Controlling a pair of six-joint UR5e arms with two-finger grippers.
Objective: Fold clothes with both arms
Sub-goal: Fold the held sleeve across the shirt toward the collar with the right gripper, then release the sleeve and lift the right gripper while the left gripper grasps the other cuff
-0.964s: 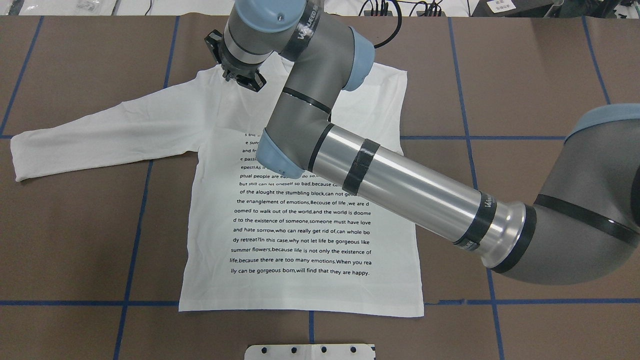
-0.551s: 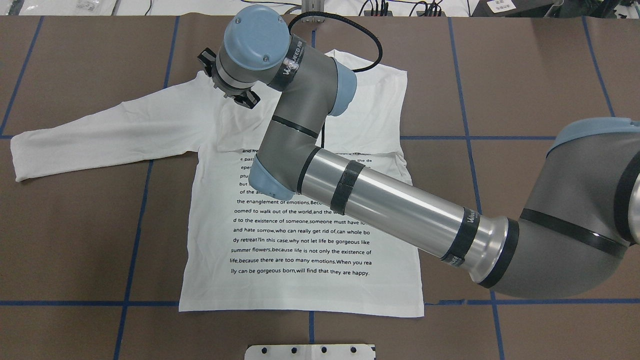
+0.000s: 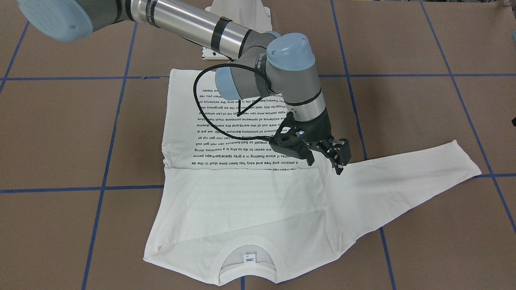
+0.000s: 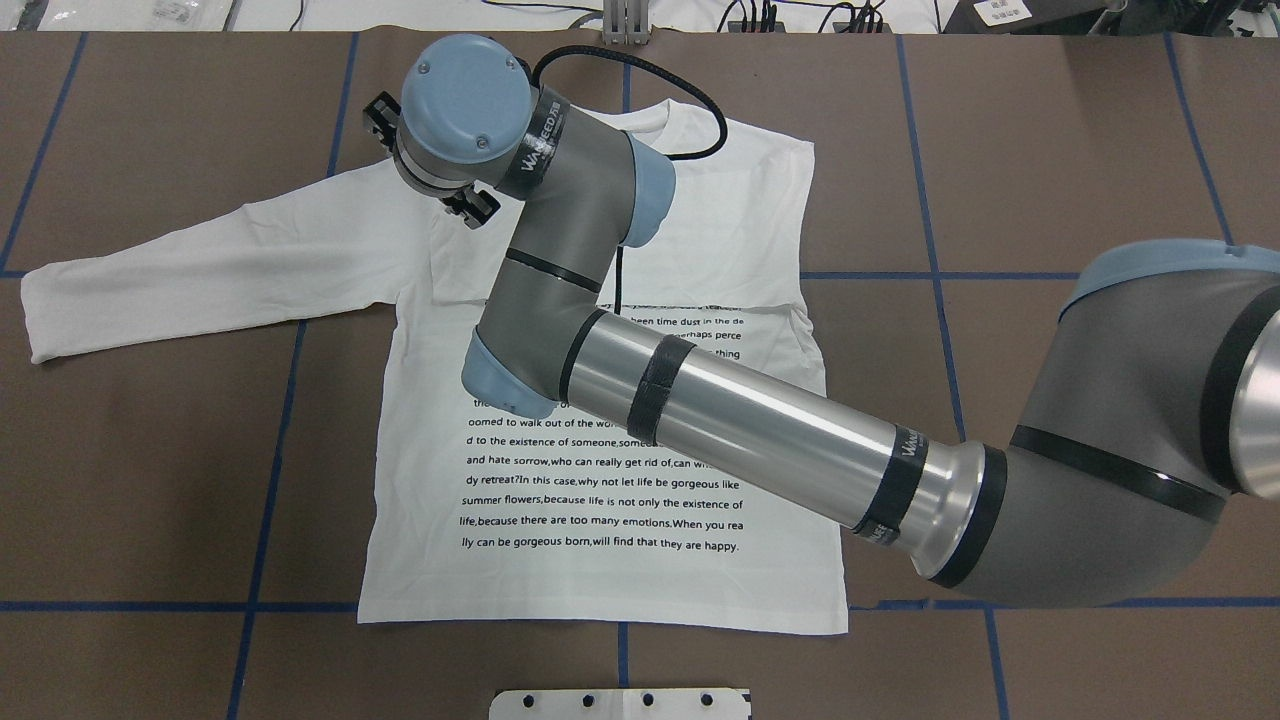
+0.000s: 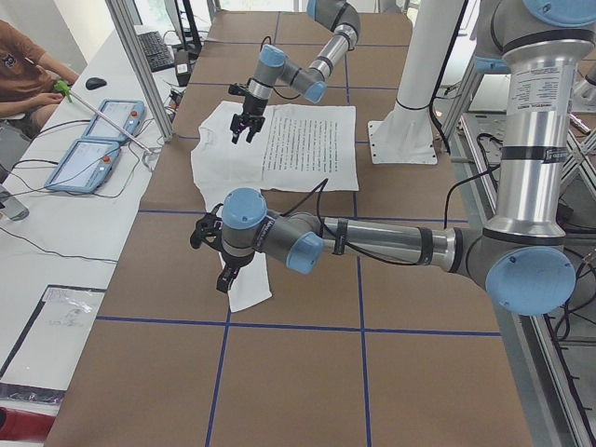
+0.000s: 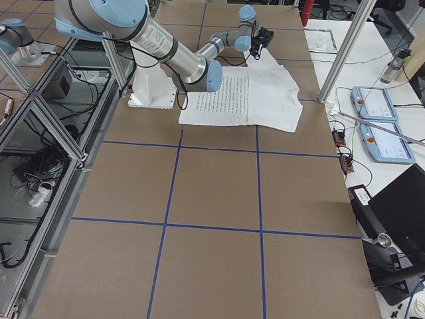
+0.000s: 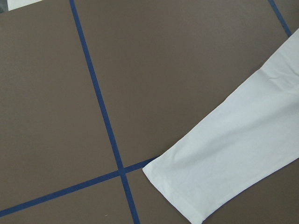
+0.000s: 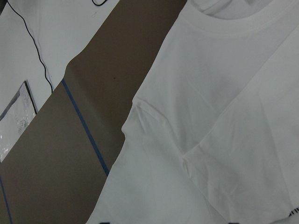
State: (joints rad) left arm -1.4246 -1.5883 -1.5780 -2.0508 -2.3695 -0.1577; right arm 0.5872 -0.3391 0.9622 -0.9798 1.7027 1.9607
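Note:
The white long-sleeved T-shirt lies flat on the brown table, text side up. One sleeve is folded across the chest. The other sleeve stretches out to my left. The collar and neck label are at the far edge. My right gripper is open and empty, just above the shoulder where the stretched sleeve starts. My left gripper hovers at that sleeve's cuff. It is open.
The table is brown with blue tape lines. The white pedestal base is at the near edge. Tablets and a seated person are beyond the far edge.
My right arm has moved slightly, and its gripper has opened near the shoulder. The folded fabric's edge now lies lower over the text lines.

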